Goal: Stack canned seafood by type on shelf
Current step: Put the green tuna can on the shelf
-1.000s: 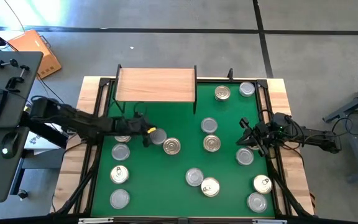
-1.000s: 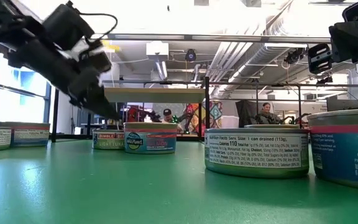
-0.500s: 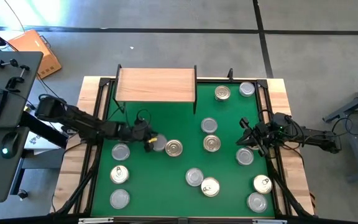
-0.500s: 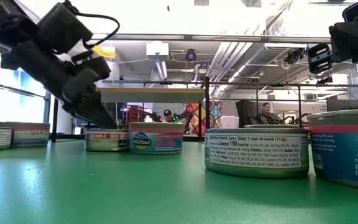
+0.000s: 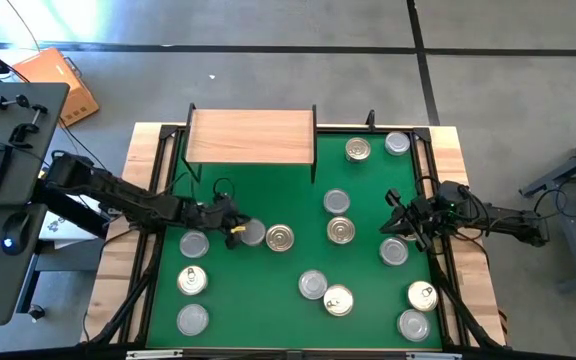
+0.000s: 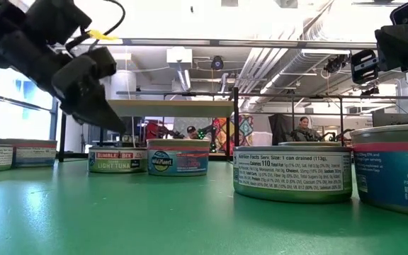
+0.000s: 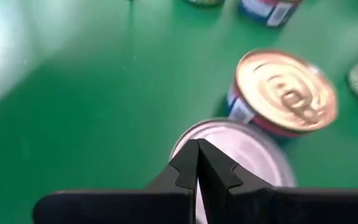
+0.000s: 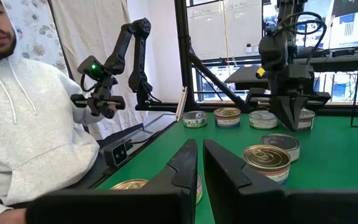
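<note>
While the left gripper, fingers pressed together, sits just beside a silver-lid can mid-mat, w/ gold-lid can touching it, right gripper waits closed; shelf bare.

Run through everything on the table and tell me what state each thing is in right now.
Left pincer: shut, empty, over a silver-lid can.
Right pincer: shut, empty, at the mat's right side.
Shelf: bare, no cans on it.
Cans: upright, unstacked, scattered on the green mat.
</note>
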### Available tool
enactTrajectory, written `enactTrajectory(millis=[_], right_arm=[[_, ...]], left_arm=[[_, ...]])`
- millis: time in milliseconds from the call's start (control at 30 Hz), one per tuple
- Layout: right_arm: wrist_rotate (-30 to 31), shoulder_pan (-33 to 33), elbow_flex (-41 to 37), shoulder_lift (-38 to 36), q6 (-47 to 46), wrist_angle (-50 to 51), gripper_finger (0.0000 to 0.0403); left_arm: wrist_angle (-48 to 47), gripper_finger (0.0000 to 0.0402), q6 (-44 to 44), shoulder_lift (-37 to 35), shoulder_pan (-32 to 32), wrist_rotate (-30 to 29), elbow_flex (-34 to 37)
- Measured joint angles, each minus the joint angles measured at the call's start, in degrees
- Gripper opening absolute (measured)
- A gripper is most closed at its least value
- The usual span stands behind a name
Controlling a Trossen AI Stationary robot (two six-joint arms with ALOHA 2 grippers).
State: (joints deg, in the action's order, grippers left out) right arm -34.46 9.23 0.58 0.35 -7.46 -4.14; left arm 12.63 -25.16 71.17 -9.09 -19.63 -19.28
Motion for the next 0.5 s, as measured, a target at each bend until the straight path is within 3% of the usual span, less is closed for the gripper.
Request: enactTrajectory(millis=[267,500], right_arm=[[0.00,0.00,0.00,-0.01,0.00,0.00,0.0020],[0.00,0.00,-0.01,0.03,0.00,0.00,0.0020]], left_arm=[[2.27,0.0000,-2.20,6.02,0.90,-1.07,1.55],[1.05,0.0000,-1.79,6.81,0.94,-1.95,1.52]])
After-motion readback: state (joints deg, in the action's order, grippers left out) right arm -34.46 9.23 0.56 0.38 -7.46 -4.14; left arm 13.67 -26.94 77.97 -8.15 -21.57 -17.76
